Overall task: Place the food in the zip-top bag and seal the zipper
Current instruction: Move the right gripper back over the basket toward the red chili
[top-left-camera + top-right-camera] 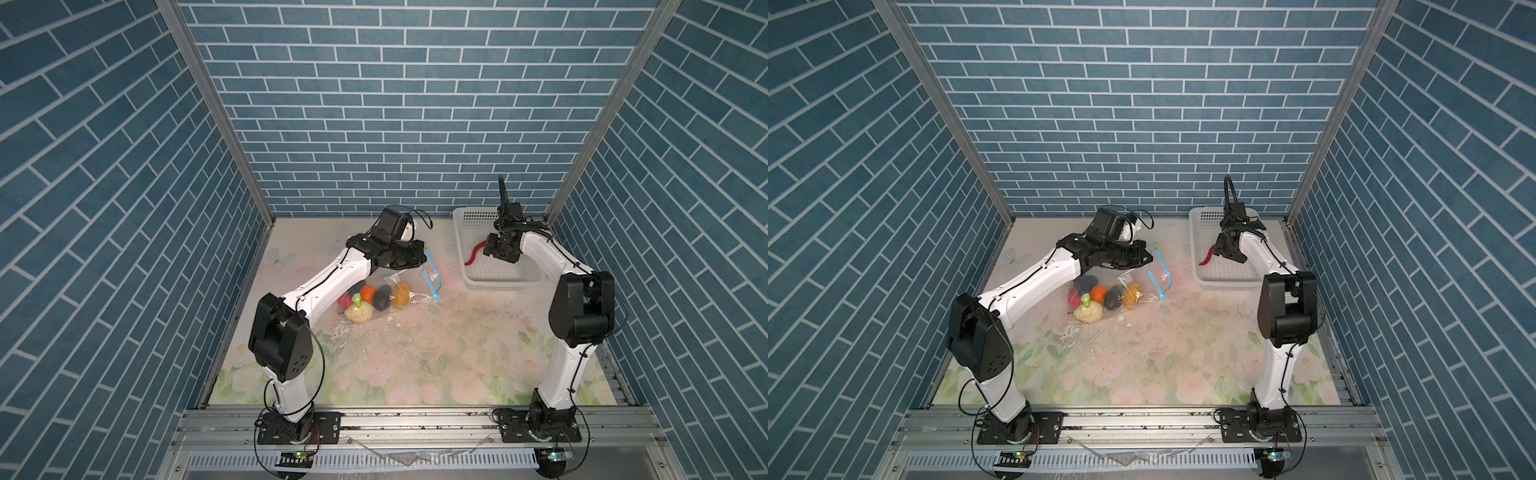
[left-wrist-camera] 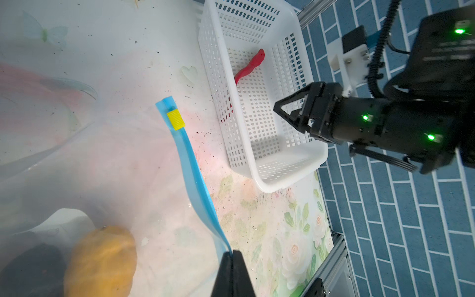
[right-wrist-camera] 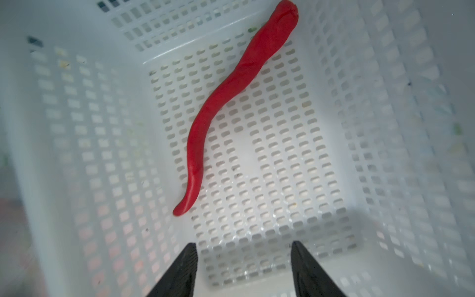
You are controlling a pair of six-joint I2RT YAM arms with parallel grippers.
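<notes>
The clear zip-top bag (image 1: 409, 277) lies left of centre. Inside it are pink (image 1: 344, 300), orange (image 1: 367, 292), black (image 1: 381, 300), yellow-brown (image 1: 401, 294) and cream (image 1: 358, 312) food lumps. Its light-blue zipper (image 2: 195, 180) runs up from the table, with the yellow slider (image 2: 175, 119) near the far end. My left gripper (image 2: 232, 253) is shut on the zipper strip and holds that edge lifted. A red chili (image 3: 226, 102) lies on the floor of the white basket (image 1: 490, 283). Above the basket my right gripper (image 3: 244, 244) is open and empty, short of the chili's thin tip.
The basket stands at the back right against the wall corner. Blue brick walls (image 1: 415, 124) close in three sides. An aluminium rail (image 1: 415, 419) with both arm bases runs along the front. Crumbs and specks dot the floral table cover (image 1: 415, 353).
</notes>
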